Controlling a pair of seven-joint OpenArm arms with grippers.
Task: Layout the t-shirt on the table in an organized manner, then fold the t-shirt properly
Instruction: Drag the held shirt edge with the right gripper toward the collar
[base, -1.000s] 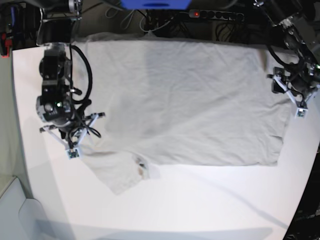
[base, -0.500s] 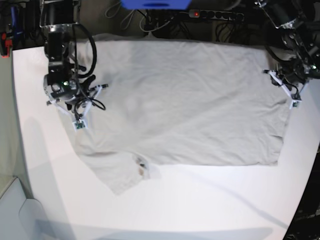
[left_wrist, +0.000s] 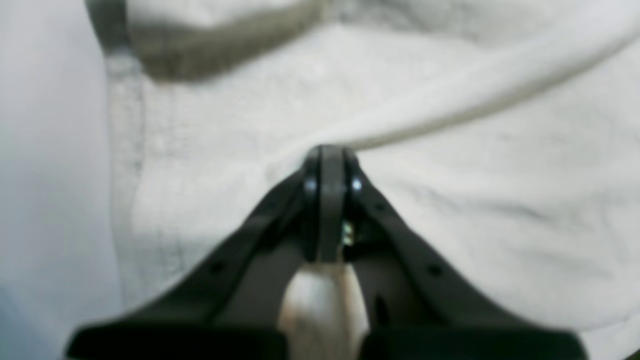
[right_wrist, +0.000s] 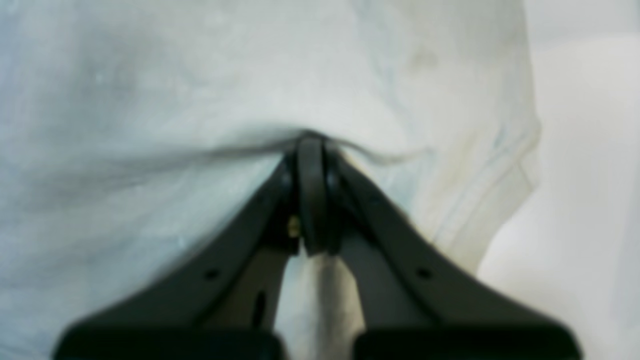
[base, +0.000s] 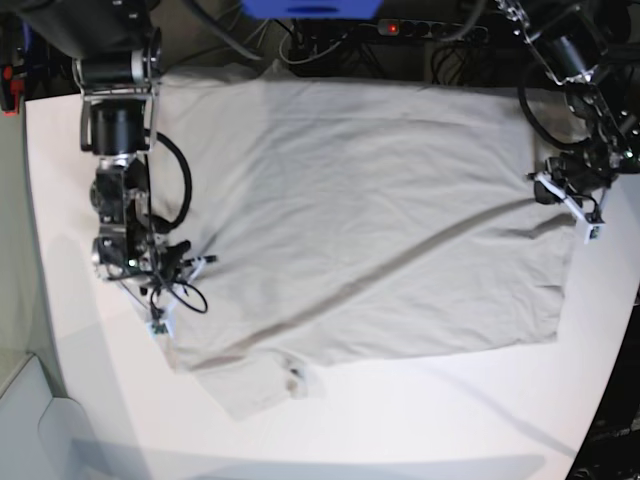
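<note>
Spreading out, the t-shirt (base: 370, 220) lies across the white worktop (base: 420, 420). The right gripper (base: 160, 305) at nine o'clock and left gripper (base: 580, 215) at three o'clock each pinch fabric. Next likely: tugging the diagonal crease flat.

Behind the far edge of the surface a black power strip (base: 432, 31) lies across the dark background, a small red light (base: 393, 28) glowing at its left end. Left of it sits a blue object (base: 310, 8), cut off by the frame's top. Loose dark cables (base: 300, 45) trail beneath them. A red item (base: 10, 86) shows at the far left edge.
</note>
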